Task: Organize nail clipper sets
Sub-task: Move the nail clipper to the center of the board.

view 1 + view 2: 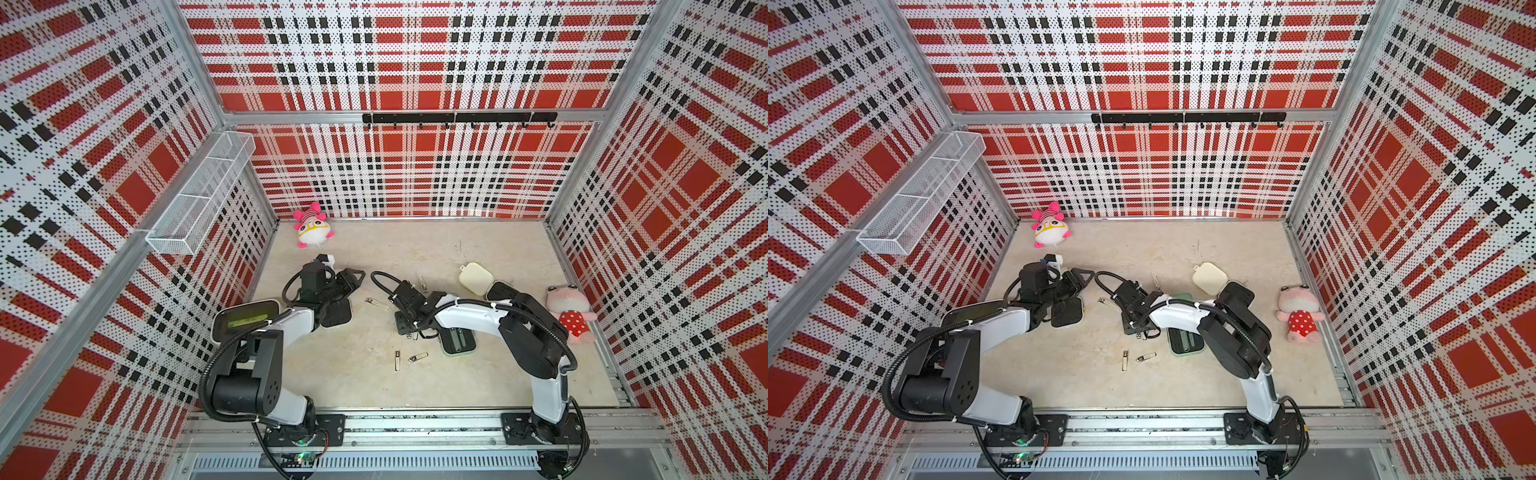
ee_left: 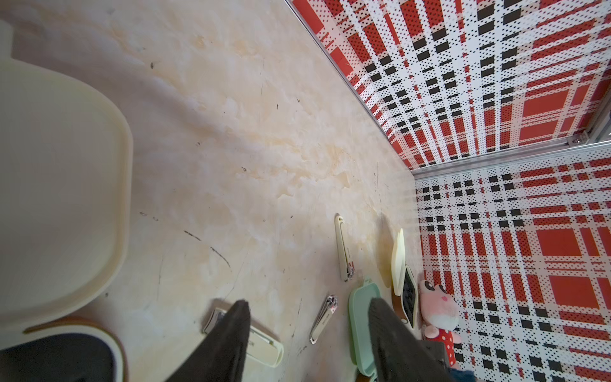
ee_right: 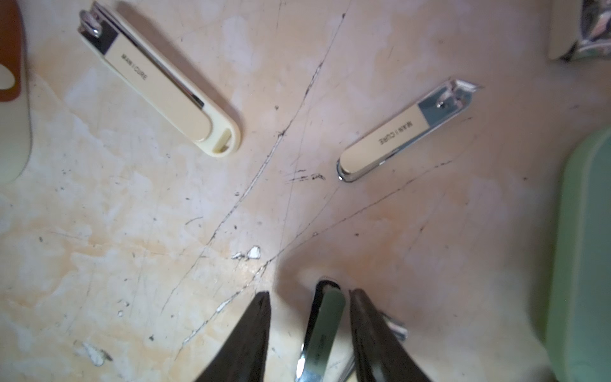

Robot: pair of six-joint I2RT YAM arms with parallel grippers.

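While the right gripper (image 3: 309, 294) points down at the table (image 3: 132, 215), a green-faced clipper (image 3: 325, 317) lies right between its fingers (image 3: 251, 334). The jaws are parted and straddling it, with a clear gap on one side, so nothing is clamped. Beyond the tips, a long cream clipper (image 3: 158, 79) and a shorter cream-and-silver clipper (image 3: 406, 132) lie flat, well apart from each other.

Now up top: the straddled clipper is hidden under the gripper body in both top views. But they give what the wrist cannot: the mint green case (image 1: 459, 343) lying open, just beside the right gripper (image 1: 409, 328) and partly under the right forearm. A far cream case (image 1: 476, 279) lies open toward the back.

Left side: the left gripper (image 2: 308, 301) is spread wide, with nothing between its fingers. The lid of the left cream case (image 2: 59, 198) looms close beside it. A top view puts the left gripper (image 1: 351, 280) just beside that case's black tray (image 1: 336, 313).

Poses: both arms reach in from the front rail (image 1: 415, 424), elbows bent. The right forearm runs toward the centre with its wrist pitched down. The left wrist is turned sideways, aiming across the table.
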